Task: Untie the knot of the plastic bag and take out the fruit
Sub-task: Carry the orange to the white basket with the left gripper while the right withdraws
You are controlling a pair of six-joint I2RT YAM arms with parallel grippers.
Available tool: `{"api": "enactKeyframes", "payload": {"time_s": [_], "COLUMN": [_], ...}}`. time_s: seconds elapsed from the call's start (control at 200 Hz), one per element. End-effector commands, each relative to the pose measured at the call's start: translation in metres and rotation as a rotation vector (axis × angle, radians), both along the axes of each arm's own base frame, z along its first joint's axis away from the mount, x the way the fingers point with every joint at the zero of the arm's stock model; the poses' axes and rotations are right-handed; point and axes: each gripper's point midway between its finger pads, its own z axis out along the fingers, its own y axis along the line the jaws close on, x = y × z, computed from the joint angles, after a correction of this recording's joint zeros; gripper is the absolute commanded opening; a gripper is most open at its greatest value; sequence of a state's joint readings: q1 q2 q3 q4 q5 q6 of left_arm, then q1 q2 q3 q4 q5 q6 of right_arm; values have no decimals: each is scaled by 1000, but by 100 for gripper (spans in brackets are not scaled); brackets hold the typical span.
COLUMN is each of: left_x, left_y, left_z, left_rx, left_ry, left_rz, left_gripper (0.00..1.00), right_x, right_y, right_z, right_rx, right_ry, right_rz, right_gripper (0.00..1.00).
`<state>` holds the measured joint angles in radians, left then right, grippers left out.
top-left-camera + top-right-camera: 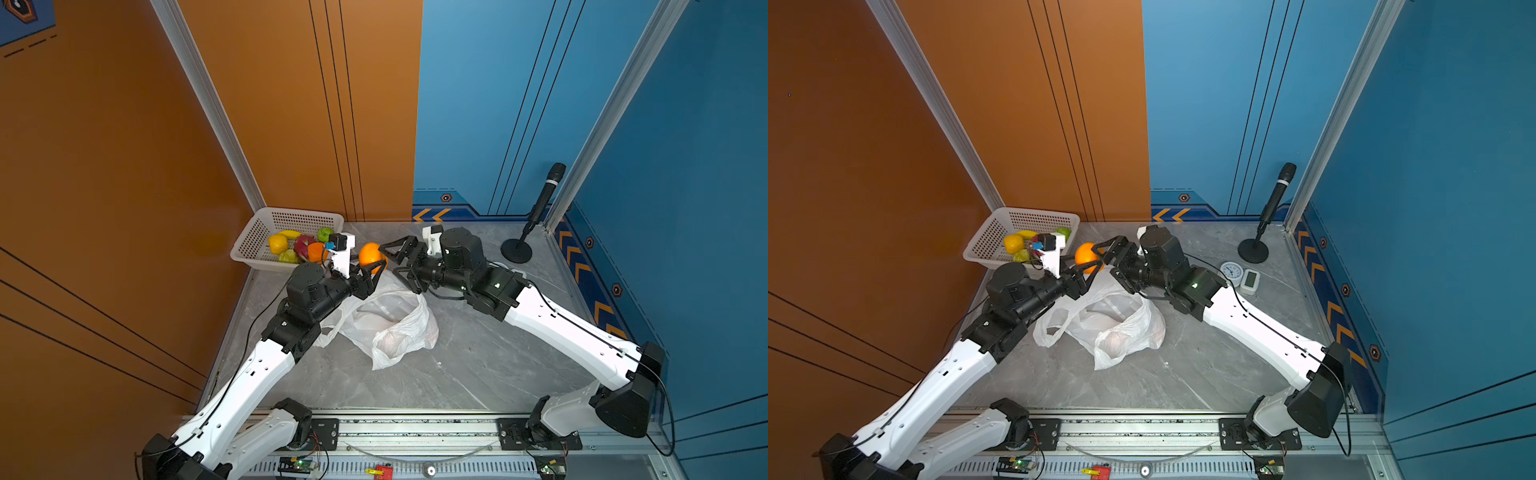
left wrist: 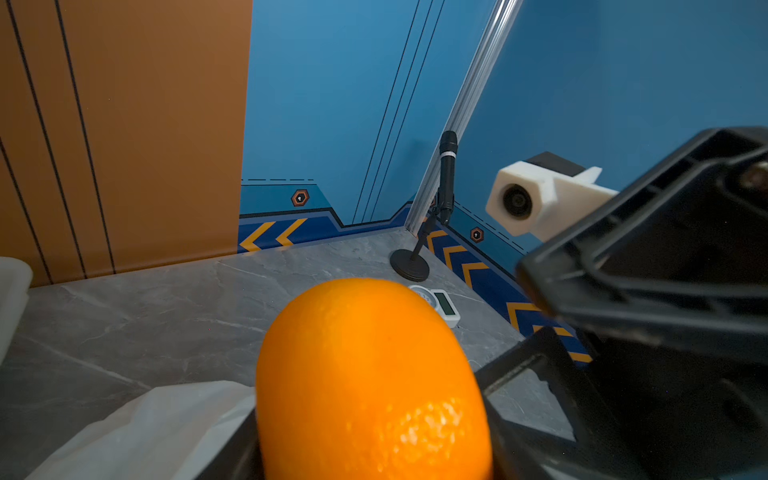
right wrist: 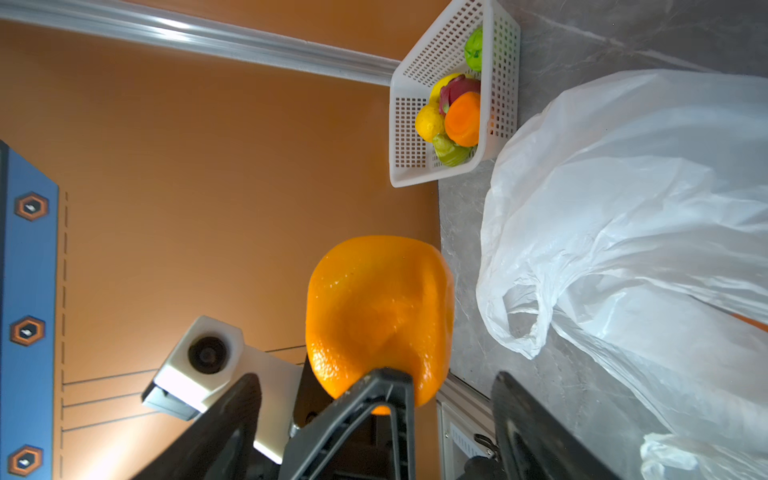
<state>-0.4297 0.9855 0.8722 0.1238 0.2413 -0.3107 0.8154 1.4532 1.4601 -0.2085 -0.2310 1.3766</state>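
A round orange fruit (image 1: 371, 254) (image 1: 1086, 254) hangs above the table, just right of the basket, with my left gripper (image 1: 371, 268) (image 2: 374, 436) shut on it from the side. My right gripper (image 1: 392, 253) (image 3: 376, 376) stands open right beside it, its fingers apart from the peel. The white plastic bag (image 1: 386, 320) (image 1: 1108, 320) (image 3: 623, 208) lies slack and open-mouthed under both grippers, and a pale round shape (image 1: 392, 338) shows through it. No knot shows; a handle loop (image 1: 1050, 328) lies loose.
A white mesh basket (image 1: 291, 212) in the back left corner holds a yellow fruit (image 1: 277, 243), a dragon fruit (image 1: 304, 243), a green one (image 1: 325, 233), an orange one (image 1: 316, 251) and a banana (image 1: 291, 233). A microphone stand (image 1: 516, 251), a clock (image 1: 1231, 272) and a small display (image 1: 1250, 280) stand back right.
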Motion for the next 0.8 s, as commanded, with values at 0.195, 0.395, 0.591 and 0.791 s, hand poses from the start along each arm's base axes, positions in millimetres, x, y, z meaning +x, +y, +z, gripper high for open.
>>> {"api": "enactKeyframes", "payload": {"time_s": [0.195, 0.395, 0.591, 0.791], "left_x": [57, 110, 152, 187], "left_y": [37, 88, 146, 204], "left_z": [38, 35, 17, -19], "left_rx": [-22, -44, -96, -197], "left_ry": [2, 63, 129, 210], "left_rz": [178, 356, 545, 732], "left_gripper": [46, 44, 44, 44], "right_x": [32, 49, 70, 94], "right_y": [-55, -74, -85, -100], "right_z": [32, 39, 33, 17], "right_rx": [-19, -102, -144, -172], "right_ry": [-151, -223, -183, -126], "right_rz": [-95, -103, -81, -81], "right_gripper": [100, 100, 100, 100]}}
